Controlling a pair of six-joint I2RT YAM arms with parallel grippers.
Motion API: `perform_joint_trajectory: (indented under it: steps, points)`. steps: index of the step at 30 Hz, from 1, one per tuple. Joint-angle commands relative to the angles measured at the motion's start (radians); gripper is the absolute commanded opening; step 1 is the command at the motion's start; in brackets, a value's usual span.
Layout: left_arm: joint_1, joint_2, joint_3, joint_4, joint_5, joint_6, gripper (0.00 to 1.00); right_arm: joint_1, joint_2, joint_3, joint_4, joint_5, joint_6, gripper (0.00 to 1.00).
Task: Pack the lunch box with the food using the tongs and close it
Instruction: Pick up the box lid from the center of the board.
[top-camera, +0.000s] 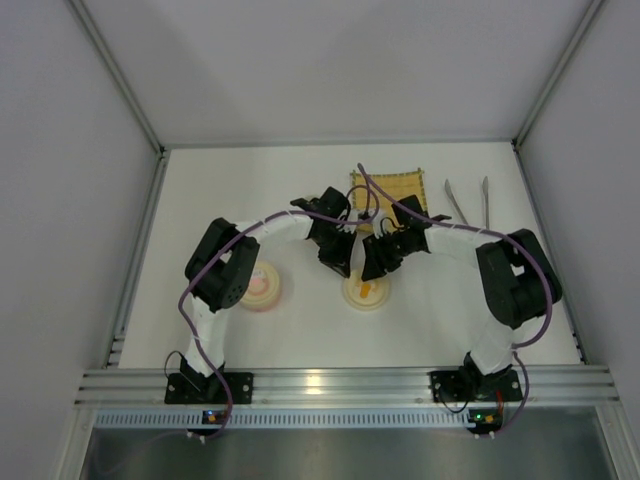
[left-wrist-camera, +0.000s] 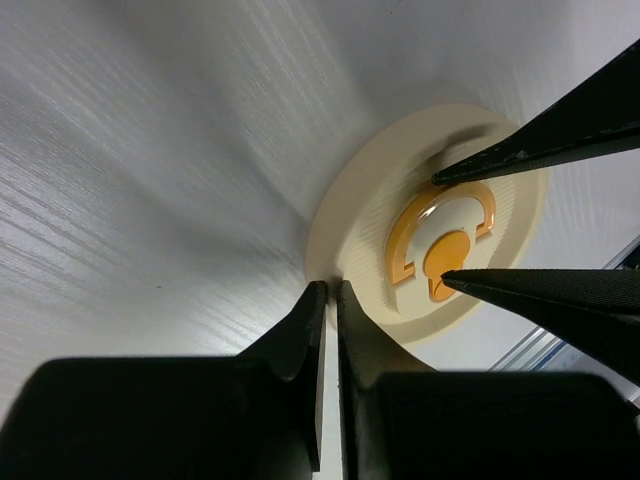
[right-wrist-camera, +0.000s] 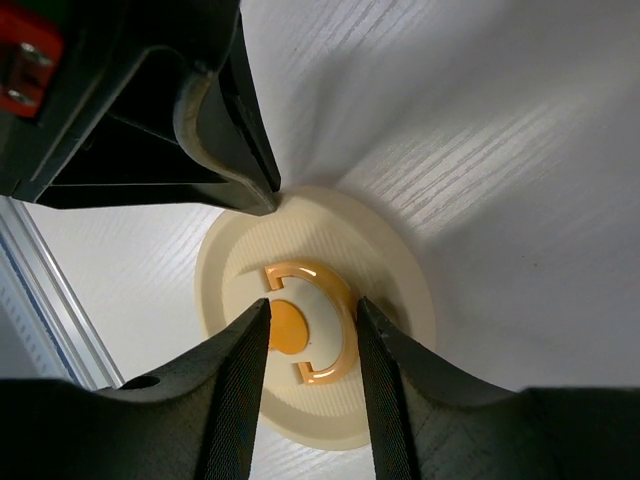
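A round cream lunch box (top-camera: 366, 291) with an orange ring and dot on its lid (right-wrist-camera: 300, 325) sits on the table in front of the mat. My left gripper (left-wrist-camera: 330, 290) is shut, with its tips touching the lid's rim (left-wrist-camera: 325, 250). My right gripper (right-wrist-camera: 312, 305) is open and straddles the orange ring, one finger (right-wrist-camera: 240, 360) over the dot and the other beside the ring's arc. The silver tongs (top-camera: 468, 201) lie untouched at the back right, their arms spread. No food shows in any view.
A second round cream box with a pink-marked lid (top-camera: 262, 285) sits to the left, by the left arm's elbow. A yellow woven mat (top-camera: 392, 186) lies behind the grippers, partly under a purple cable. White walls enclose the table.
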Motion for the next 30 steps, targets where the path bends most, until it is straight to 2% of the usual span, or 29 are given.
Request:
perform_joint_trajectory:
  steps: [1,8,15,25,30]
  points:
    - [-0.001,0.087,-0.043,-0.055,-0.124,0.066,0.00,0.035,0.030,0.022,-0.131,-0.063,-0.105,0.40]
    - [0.004,0.099,-0.039,-0.052,-0.119,0.059,0.00,0.031,0.078,0.008,-0.164,-0.189,-0.120,0.36]
    - [0.004,0.099,-0.041,-0.055,-0.122,0.059,0.00,0.017,0.045,0.026,-0.172,-0.284,-0.128,0.34]
    - [0.004,0.113,-0.024,-0.063,-0.113,0.051,0.00,0.019,-0.028,0.038,-0.183,-0.307,-0.123,0.34]
    - [0.004,0.111,-0.023,-0.061,-0.115,0.051,0.00,0.032,-0.053,0.003,-0.149,-0.234,-0.107,0.35]
